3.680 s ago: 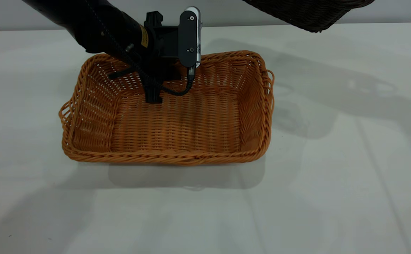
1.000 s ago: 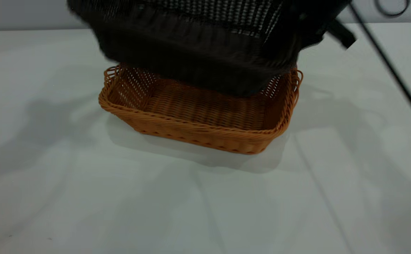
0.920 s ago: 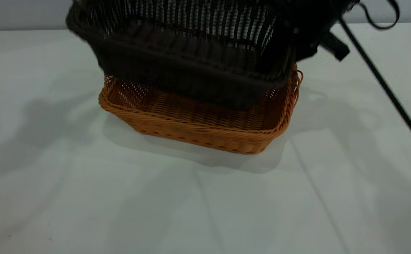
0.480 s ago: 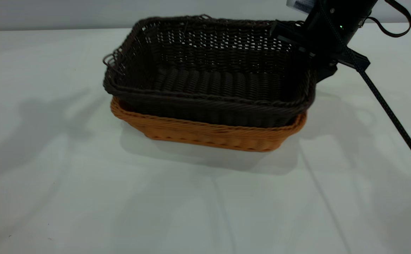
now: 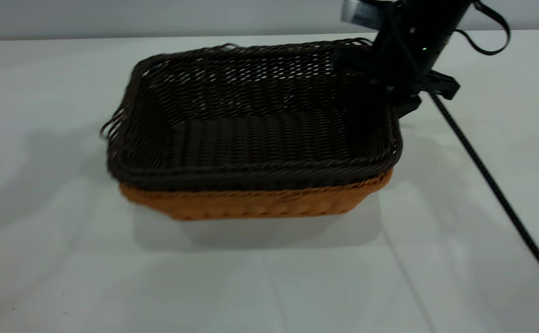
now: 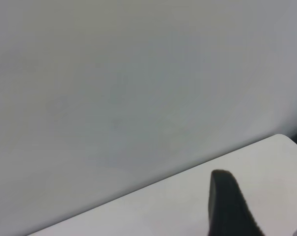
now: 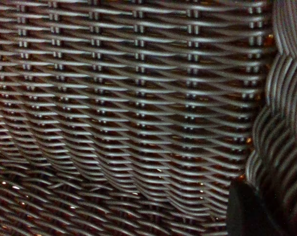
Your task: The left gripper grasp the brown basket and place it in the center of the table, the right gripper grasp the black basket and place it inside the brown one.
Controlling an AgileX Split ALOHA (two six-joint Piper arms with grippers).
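Note:
The black basket [image 5: 260, 134] sits nested inside the brown basket [image 5: 250, 203], of which only the lower front wall shows, on the white table [image 5: 65, 268]. My right gripper [image 5: 392, 90] is at the black basket's far right corner, shut on its rim. The right wrist view is filled by the dark weave [image 7: 128, 98] and the braided rim [image 7: 285, 98], with one of my fingers [image 7: 246, 211] against it. My left gripper [image 6: 268, 209] is out of the exterior view. It hangs open and empty over bare table near the wall, one finger [image 6: 231, 206] showing.
A black braided cable [image 5: 491, 185] runs from the right arm diagonally over the table's right side to the front right. A black strap loop [image 5: 493, 27] hangs off that arm. A grey wall [image 6: 138, 73] stands behind the table.
The left arm let go of the brown basket and left the view. The right gripper brought the black basket down into the brown one, and both have just turned and slid toward the left front.

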